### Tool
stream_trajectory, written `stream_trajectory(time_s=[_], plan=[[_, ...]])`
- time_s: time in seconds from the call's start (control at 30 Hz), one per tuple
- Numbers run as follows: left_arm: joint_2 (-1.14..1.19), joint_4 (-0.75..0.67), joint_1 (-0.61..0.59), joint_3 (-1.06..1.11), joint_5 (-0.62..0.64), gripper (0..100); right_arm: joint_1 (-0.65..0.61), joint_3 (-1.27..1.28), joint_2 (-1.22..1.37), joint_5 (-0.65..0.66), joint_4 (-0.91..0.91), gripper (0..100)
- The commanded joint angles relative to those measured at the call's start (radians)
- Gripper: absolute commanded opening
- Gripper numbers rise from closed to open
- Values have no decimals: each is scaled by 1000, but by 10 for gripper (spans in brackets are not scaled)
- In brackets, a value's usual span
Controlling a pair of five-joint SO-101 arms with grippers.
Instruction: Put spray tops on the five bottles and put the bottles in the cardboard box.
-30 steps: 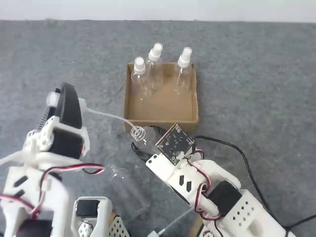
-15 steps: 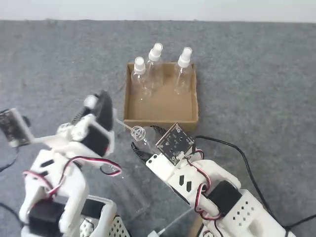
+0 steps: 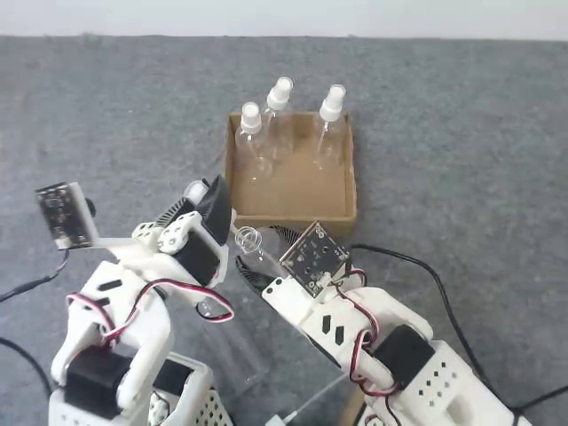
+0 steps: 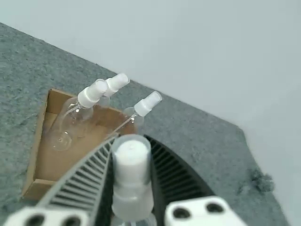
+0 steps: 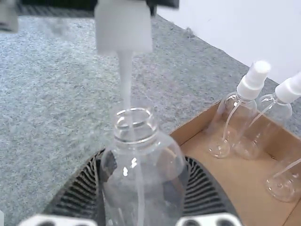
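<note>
My right gripper [image 3: 257, 259] is shut on an open clear bottle [image 5: 141, 175], held upright in front of the cardboard box [image 3: 288, 217]. My left gripper [image 4: 131, 141] is shut on a white spray top [image 4: 132, 162]. In the right wrist view that spray top [image 5: 123, 26] hangs just above the bottle's neck, its thin tube running down inside the neck. In the high view the left gripper [image 3: 209, 200] sits left of the bottle's mouth [image 3: 248, 237]. Three capped bottles [image 3: 280, 120] stand at the back of the box.
A further clear bottle without a top [image 3: 232, 337] lies on the grey mat between the two arm bases. A loose tube with a white tip [image 3: 293, 413] lies at the front edge. A black cable [image 3: 444, 284] curves right of the right arm.
The left arm has swung in from the left toward the held bottle, bringing the spray top close over its neck. The right arm and its bottle kept still.
</note>
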Motion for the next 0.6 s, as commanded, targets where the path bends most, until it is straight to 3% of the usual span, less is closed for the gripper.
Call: stream_trajectory(time_s=[0.0, 0.07, 0.2, 0.4, 0.57], plan=[[-5, -3, 8, 18, -164, 12, -4, -12, -28, 11, -18, 6], [-5, -2, 9, 22, -229, 13, -4, -12, -28, 11, -18, 6], [-5, 2, 11, 22, -238, 18, -4, -12, -28, 11, -18, 6], [-5, 60, 75, 21, -236, 145, -4, 5, -30, 11, -24, 6], [-5, 64, 75, 15, -236, 167, -4, 9, -30, 11, -24, 6]])
